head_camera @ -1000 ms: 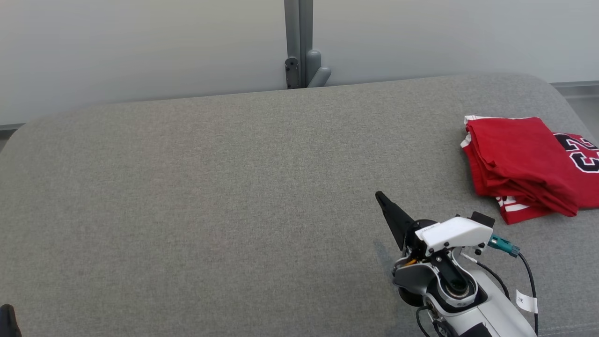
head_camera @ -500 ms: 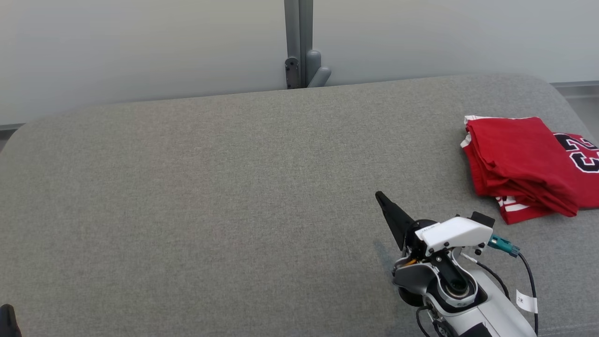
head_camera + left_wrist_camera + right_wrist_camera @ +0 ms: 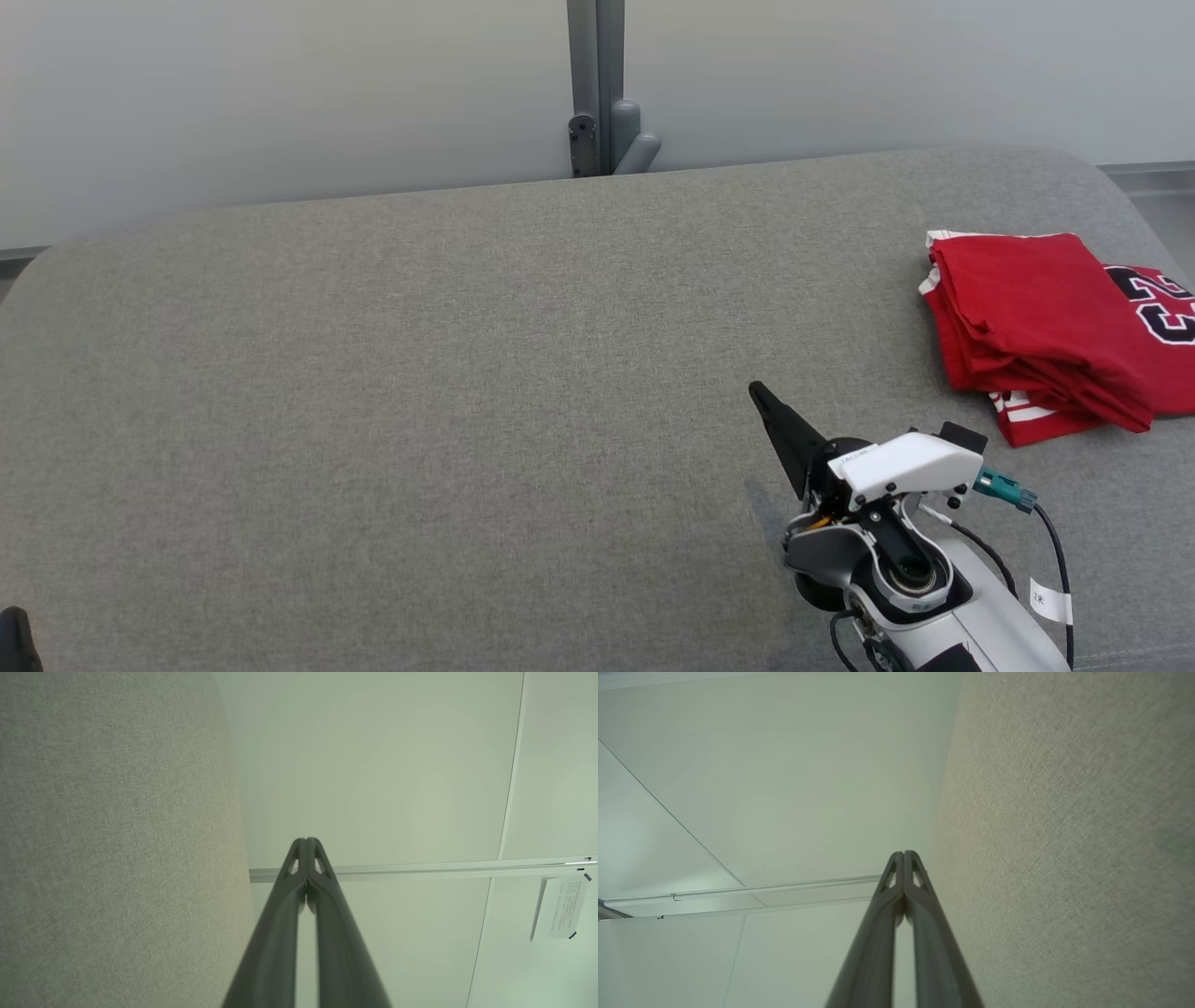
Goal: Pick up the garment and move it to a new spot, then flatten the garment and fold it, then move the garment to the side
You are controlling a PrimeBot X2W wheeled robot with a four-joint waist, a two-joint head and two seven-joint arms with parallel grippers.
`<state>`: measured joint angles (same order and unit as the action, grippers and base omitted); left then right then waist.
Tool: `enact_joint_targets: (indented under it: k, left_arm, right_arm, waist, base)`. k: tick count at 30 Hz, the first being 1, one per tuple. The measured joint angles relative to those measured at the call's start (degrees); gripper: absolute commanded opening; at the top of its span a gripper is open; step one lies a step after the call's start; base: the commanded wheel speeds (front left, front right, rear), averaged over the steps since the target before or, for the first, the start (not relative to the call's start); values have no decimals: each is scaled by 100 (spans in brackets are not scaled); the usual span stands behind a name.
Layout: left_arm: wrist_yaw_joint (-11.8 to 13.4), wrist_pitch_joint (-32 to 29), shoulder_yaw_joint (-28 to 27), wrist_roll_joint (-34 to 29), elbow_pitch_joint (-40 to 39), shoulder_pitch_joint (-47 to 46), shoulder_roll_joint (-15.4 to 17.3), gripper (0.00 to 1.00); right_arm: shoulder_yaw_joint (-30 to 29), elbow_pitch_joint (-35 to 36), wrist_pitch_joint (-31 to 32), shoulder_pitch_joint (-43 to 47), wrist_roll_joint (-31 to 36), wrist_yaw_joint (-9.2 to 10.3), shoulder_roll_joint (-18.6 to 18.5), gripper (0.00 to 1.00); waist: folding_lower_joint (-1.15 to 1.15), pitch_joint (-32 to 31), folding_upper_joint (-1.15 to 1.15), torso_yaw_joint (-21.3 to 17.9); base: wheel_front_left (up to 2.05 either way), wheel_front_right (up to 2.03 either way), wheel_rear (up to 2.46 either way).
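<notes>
A folded red jersey [image 3: 1036, 327] with white trim and a black number lies at the right edge of the grey cushioned surface [image 3: 467, 392]. My right gripper [image 3: 758, 392] hovers low over the surface, left of and nearer than the jersey, apart from it. Its dark fingers press together with nothing between them, as the right wrist view confirms at the right gripper [image 3: 903, 854]. Just a dark tip of my left gripper [image 3: 13, 635] peeks in at the bottom left corner. In the left wrist view the left gripper [image 3: 306, 841] is shut and empty.
A pale wall with a grey vertical post [image 3: 597, 84] runs behind the surface. A white paper sheet [image 3: 558, 907] hangs on the wall in the left wrist view. The surface's rounded edges fall away at the far left and far right.
</notes>
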<state>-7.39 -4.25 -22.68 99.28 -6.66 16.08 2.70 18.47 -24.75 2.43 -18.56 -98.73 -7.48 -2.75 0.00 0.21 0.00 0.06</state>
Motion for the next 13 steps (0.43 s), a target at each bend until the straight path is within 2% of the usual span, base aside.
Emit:
enact_joint_targets:
  k: [13]
  left_arm:
    - [0,0,0,0,0,0,0,0]
  right_arm:
    - [0,0,0,0,0,0,0,0]
  waist:
    - [0,0,0,0]
  base:
    - [0,0,0]
